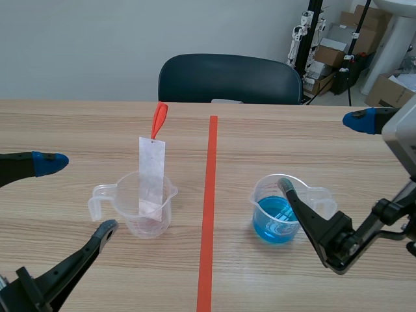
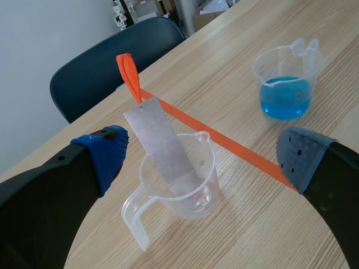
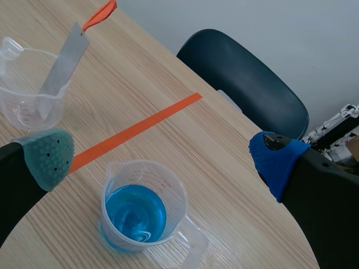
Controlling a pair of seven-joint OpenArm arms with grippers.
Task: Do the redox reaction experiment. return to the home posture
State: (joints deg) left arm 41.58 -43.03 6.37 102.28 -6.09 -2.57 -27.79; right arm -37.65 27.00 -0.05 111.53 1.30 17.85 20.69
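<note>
Strip (image 1: 151, 170) in left beaker (image 1: 127, 198); right beaker (image 1: 262, 198) beyond the tape line (image 1: 208, 195).

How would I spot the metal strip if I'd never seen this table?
Find the orange-red tape line down the table. On its left stands a clear beaker; the grey strip leans inside it, topped by an orange tag, unlike the blue-filled beaker.

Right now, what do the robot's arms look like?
Both are black, ending in jaws of two thick fingers with soft dotted pads at the tips. The left arm has one blue pad and one grey pad. The right arm has one blue pad and one grey-green pad.
</note>
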